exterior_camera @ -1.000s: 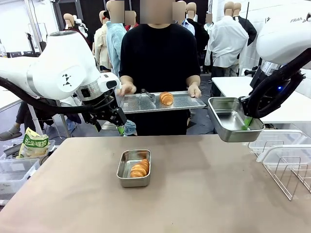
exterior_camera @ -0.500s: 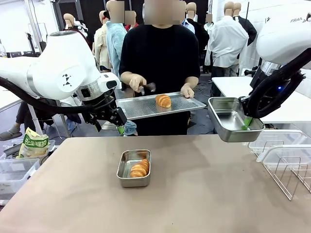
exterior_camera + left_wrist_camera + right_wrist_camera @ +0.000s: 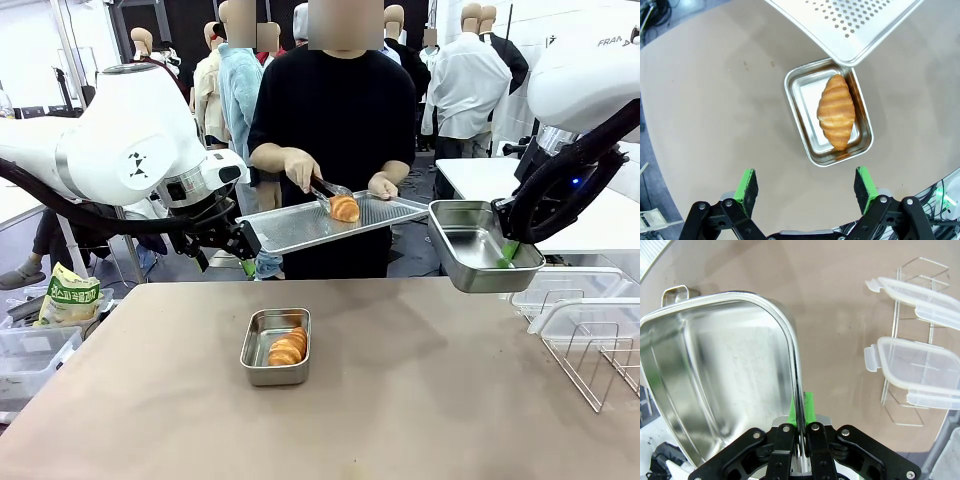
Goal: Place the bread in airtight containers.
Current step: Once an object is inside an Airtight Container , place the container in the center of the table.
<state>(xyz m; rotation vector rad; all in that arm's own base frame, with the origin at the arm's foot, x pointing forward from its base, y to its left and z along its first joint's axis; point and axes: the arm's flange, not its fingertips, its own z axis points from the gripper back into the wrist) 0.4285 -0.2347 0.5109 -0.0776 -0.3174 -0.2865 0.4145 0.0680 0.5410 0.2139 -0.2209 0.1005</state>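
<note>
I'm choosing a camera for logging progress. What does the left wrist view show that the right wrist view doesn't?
Left wrist view: a croissant lying in a steel container, and the open left gripper. Right wrist view: an empty container clamped by its rim in the right gripper, and two clear lids. Both: the brown tabletop, and apparently that steel container's rim.

Even, bright indoor light; soft shadows on the table [image 3: 420,390]. Steel tub [image 3: 715,380] shows glare. Wrist views bend at edges; all sharp.
</note>
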